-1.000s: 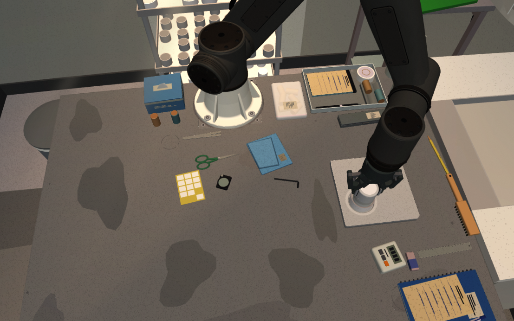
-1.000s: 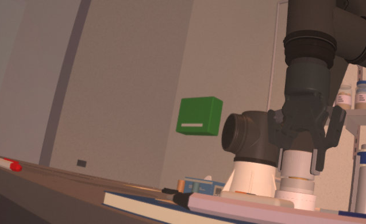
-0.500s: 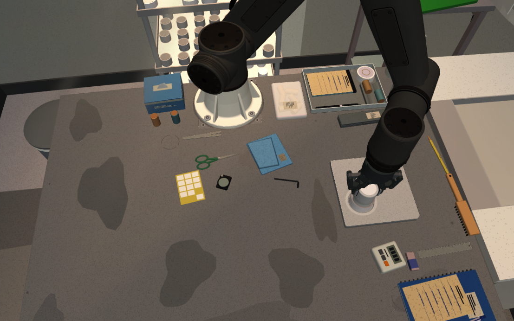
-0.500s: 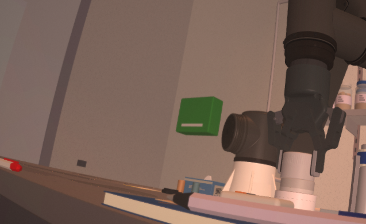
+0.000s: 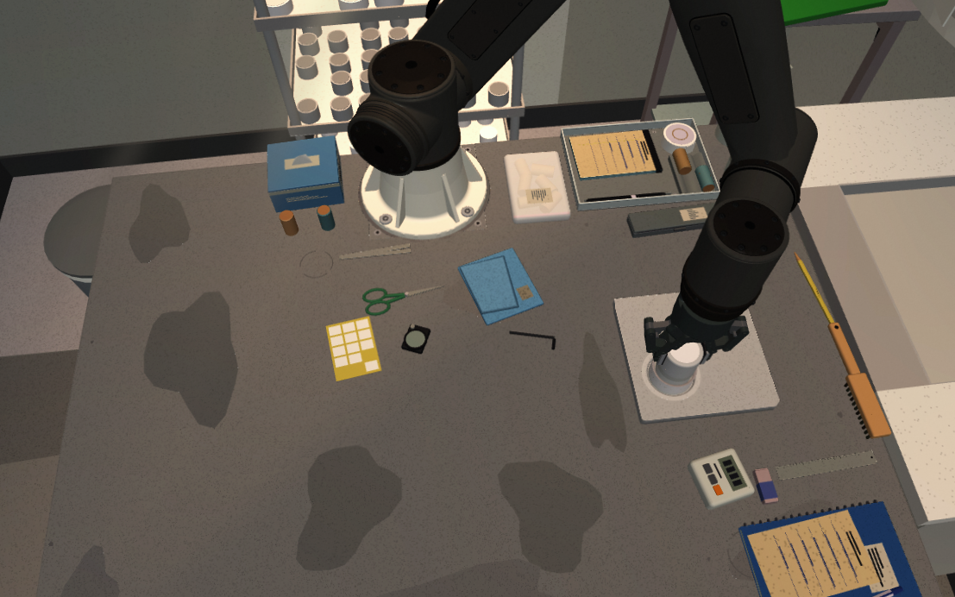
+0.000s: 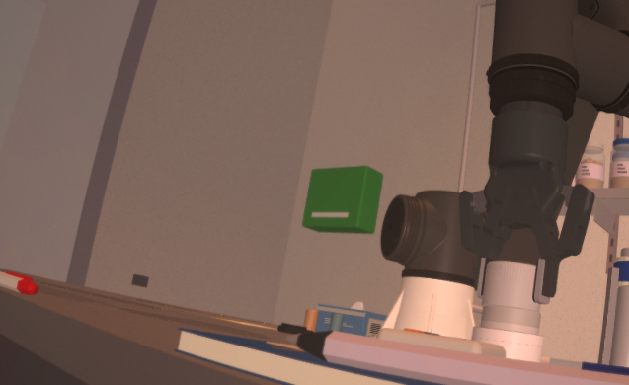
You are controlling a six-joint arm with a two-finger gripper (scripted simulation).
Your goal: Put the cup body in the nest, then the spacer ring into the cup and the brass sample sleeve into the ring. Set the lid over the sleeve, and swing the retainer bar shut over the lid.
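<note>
The white cup body (image 5: 677, 364) stands upright in the round nest (image 5: 672, 383) of the grey base plate (image 5: 696, 358), on the right of the table. I hold the cup body (image 6: 510, 291) by its upper part in my gripper (image 6: 512, 281), which comes straight down on it. Its lower part sits in the nest's white collar (image 6: 508, 341). The spacer ring, brass sleeve, lid and retainer bar are not clearly seen.
Behind the work stand the arm's white base (image 5: 421, 193), a tray (image 5: 640, 165) of papers and vials, and a rack of jars. A hex key (image 5: 533, 338), blue cloth (image 5: 499, 286), scissors (image 5: 392, 298), timer (image 5: 721, 477) and notebook (image 5: 829, 553) lie around. A brush (image 5: 848, 364) lies along the right edge.
</note>
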